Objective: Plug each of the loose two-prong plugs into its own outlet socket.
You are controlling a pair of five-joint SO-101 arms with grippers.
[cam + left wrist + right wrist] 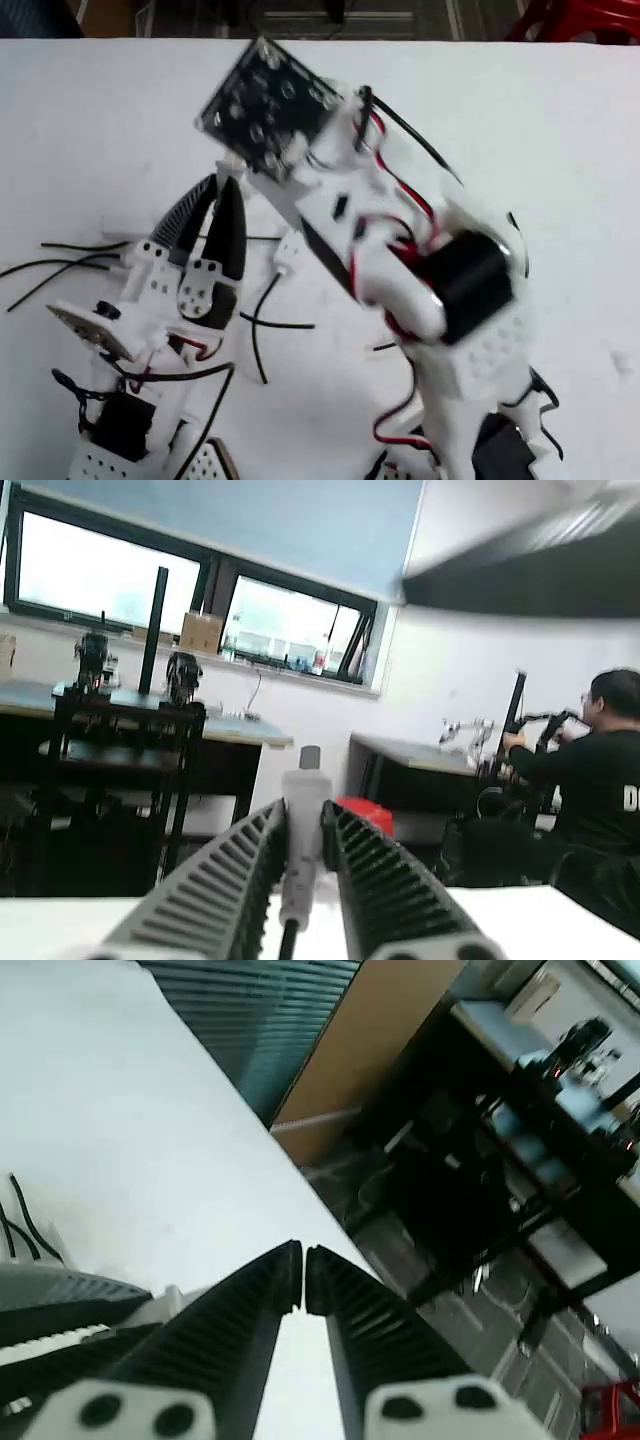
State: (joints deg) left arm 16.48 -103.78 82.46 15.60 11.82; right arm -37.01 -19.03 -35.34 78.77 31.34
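My left gripper [303, 825] is shut on a white two-prong plug [303, 805], which stands upright between the ribbed fingers with its black cord hanging below. In the high view this gripper [222, 195] points away from the table's near edge, left of centre. My right gripper [303, 1260] is shut with nothing between its fingers, held above the white table close to the left gripper's fingers [60, 1305]. The right arm [400, 260] covers its own gripper in the high view. A second white plug [290, 250] lies loose on the table between the arms, trailing a black cord [256, 335].
Loose black wires [55, 265] lie on the table at the left. The right arm's camera board [268, 100] hangs over the table's middle. The white table [540, 130] is bare at the far right. A person sits at a desk in the room behind.
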